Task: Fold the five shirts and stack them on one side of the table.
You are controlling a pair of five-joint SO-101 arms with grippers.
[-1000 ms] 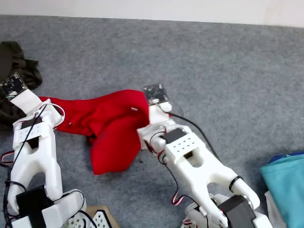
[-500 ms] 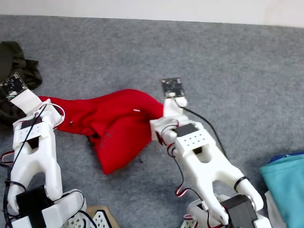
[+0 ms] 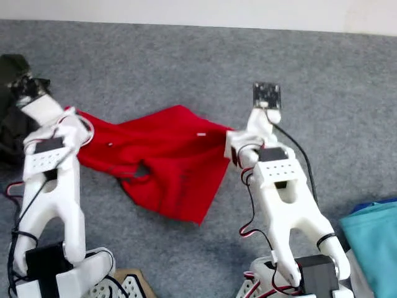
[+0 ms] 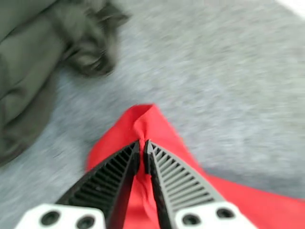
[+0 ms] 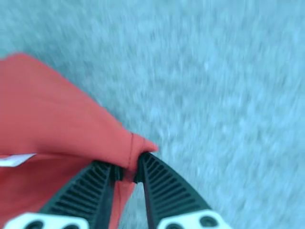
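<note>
High view: grey felted bench [image 3: 186, 62] stretches wide beyond the red shirt [image 3: 167, 161]; left pincer [image 4: 142, 144] and right pincer [image 5: 128, 165] each pinch tight its opposite corners.

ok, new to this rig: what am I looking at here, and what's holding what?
Two white robot arms sit side by side at a grey table. The high view looks down from a fixed camera; the other two pictures come from a camera on each arm's wrist, looking along its tool. The left tool is shut on one edge of a red shirt, the right tool on the opposite edge, so the shirt is spread between them. A dark garment lies beside the left arm, a teal garment near the right arm.
</note>
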